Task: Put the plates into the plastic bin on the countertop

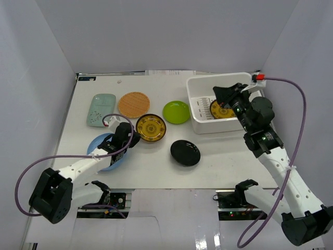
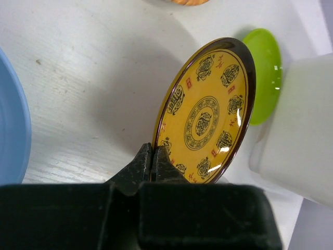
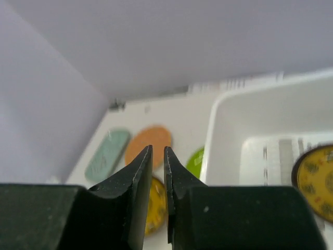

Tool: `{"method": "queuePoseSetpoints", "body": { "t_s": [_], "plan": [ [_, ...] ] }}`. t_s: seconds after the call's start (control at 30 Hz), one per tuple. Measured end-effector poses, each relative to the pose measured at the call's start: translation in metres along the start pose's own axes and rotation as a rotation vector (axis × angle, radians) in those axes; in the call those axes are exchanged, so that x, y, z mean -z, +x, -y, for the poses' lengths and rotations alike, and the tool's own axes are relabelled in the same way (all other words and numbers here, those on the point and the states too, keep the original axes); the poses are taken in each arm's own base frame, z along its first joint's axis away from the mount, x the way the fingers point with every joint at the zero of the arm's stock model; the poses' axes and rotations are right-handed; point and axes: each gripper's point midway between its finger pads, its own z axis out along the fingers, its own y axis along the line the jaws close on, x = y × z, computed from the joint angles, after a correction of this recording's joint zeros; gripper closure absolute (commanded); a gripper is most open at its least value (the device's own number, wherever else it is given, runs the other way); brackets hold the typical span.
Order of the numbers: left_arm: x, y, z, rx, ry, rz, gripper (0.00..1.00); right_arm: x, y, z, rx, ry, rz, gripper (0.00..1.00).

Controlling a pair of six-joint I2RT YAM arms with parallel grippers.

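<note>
My left gripper (image 1: 131, 136) (image 2: 152, 156) is shut on the near rim of an amber patterned plate (image 1: 151, 127) (image 2: 208, 114), which is tilted up on edge over the countertop (image 1: 156, 172). My right gripper (image 1: 222, 95) (image 3: 157, 156) hovers over the white plastic bin (image 1: 193, 88) (image 3: 218, 135), its jaws a narrow slit apart and empty. A second amber plate (image 1: 221, 110) (image 3: 317, 182) lies inside the bin. The lime green plate (image 1: 176, 112), one black plate (image 1: 185, 152), the woven tan plate (image 1: 134, 104) and the teal dish (image 1: 101, 109) lie on the countertop. The light blue plate (image 1: 104, 151) lies under my left arm.
The bin's wall (image 2: 296, 140) is right of the held plate, with the green plate (image 2: 265, 73) between them. White walls enclose the left, back and right. The right arm's cable (image 1: 299, 120) loops beside the bin.
</note>
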Motion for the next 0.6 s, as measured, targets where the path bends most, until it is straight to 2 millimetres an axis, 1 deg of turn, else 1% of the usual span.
{"method": "queuePoseSetpoints", "body": {
  "t_s": [0.03, 0.07, 0.1, 0.13, 0.17, 0.2, 0.23, 0.27, 0.33, 0.4, 0.47, 0.5, 0.53, 0.6],
  "plan": [
    [0.005, -0.004, 0.004, -0.003, 0.019, 0.009, 1.0, 0.0, 0.02, 0.003, 0.007, -0.015, -0.063, 0.75],
    [0.009, -0.007, 0.008, -0.008, 0.036, 0.017, 1.0, 0.006, 0.043, 0.007, 0.005, -0.033, -0.131, 0.71],
    [0.013, -0.01, 0.01, -0.015, 0.047, 0.022, 1.0, 0.016, 0.075, 0.012, -0.003, -0.052, -0.217, 0.62],
    [0.016, -0.012, 0.011, -0.024, 0.057, 0.024, 1.0, 0.032, 0.111, 0.021, -0.016, -0.067, -0.314, 0.56],
    [0.019, -0.013, 0.013, -0.033, 0.066, 0.024, 1.0, 0.05, 0.146, 0.031, -0.035, -0.069, -0.405, 0.45],
    [0.022, -0.014, 0.014, -0.042, 0.075, 0.023, 1.0, 0.071, 0.177, 0.041, -0.059, -0.061, -0.493, 0.4],
    [0.027, -0.014, 0.016, -0.05, 0.09, 0.019, 1.0, 0.091, 0.205, 0.052, -0.082, -0.047, -0.57, 0.33],
    [0.032, -0.016, 0.02, -0.055, 0.108, 0.017, 1.0, 0.109, 0.226, 0.062, -0.103, -0.032, -0.625, 0.29],
    [0.044, -0.022, 0.031, -0.058, 0.156, 0.021, 1.0, 0.137, 0.261, 0.078, -0.142, 0.0, -0.708, 0.22],
    [0.059, -0.032, 0.05, -0.056, 0.22, 0.036, 1.0, 0.155, 0.289, 0.092, -0.185, 0.03, -0.767, 0.21],
    [0.075, -0.046, 0.077, -0.054, 0.297, 0.051, 1.0, 0.168, 0.315, 0.103, -0.229, 0.063, -0.824, 0.22],
    [0.084, -0.053, 0.094, -0.053, 0.341, 0.058, 1.0, 0.172, 0.326, 0.108, -0.254, 0.084, -0.854, 0.23],
    [0.093, -0.06, 0.109, -0.053, 0.384, 0.066, 1.0, 0.172, 0.332, 0.106, -0.286, 0.071, -0.864, 0.25],
    [0.111, -0.07, 0.134, -0.054, 0.46, 0.079, 1.0, 0.162, 0.333, 0.103, -0.307, 0.059, -0.843, 0.3]
  ]
}}
